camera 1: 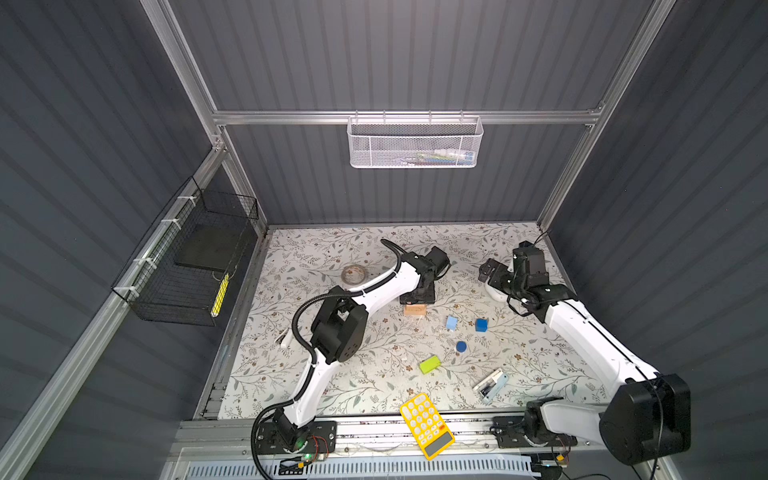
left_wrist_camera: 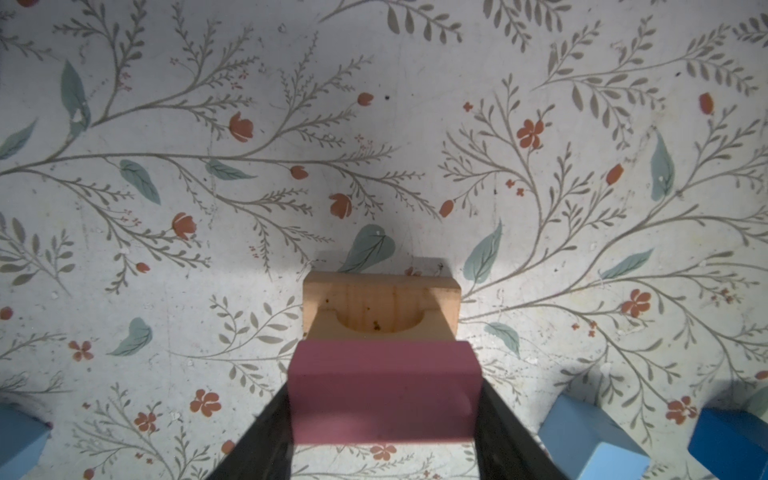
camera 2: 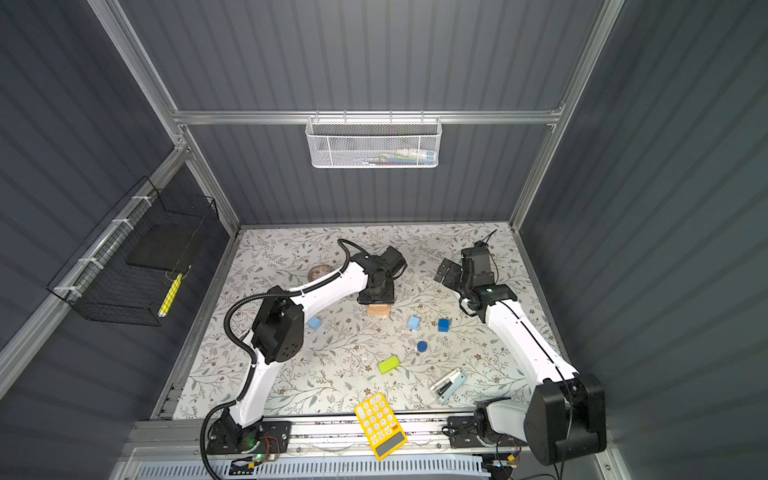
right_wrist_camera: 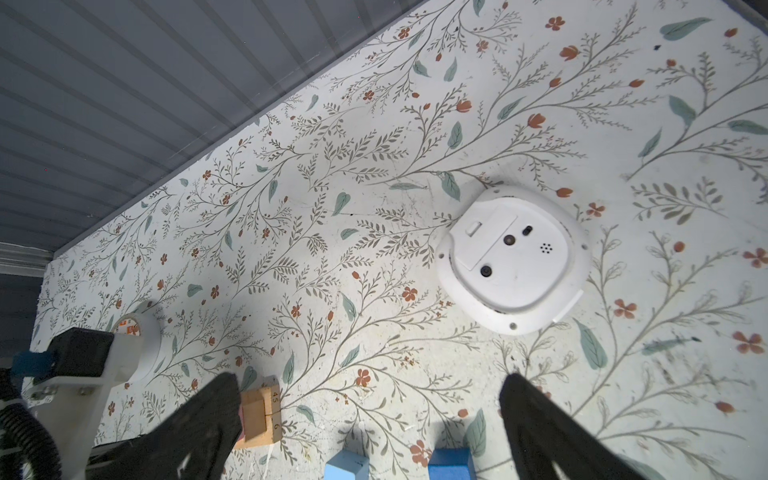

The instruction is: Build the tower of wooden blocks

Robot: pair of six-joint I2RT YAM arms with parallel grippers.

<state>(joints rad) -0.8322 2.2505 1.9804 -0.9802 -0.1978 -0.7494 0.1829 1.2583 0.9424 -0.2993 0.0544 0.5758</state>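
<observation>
Covering the stack in both top views, the left gripper leaves only an edge of the tan bars showing, so their number cannot be counted. The left wrist view shows its jaws clamped on the pink bar, just over a notched tan block; whether the two touch is unclear. One light-blue cube shows in a top view just beside the left arm's elbow. A second light-blue cube, the dark-blue cube, the dark-blue cylinder and the lime-green bar lie loose on the table. The right gripper hangs spread wide and empty above a white round device. The white mesh basket on the rear rail holds items too blurred to name. The black wire basket holds a dark slab and something yellow.
</observation>
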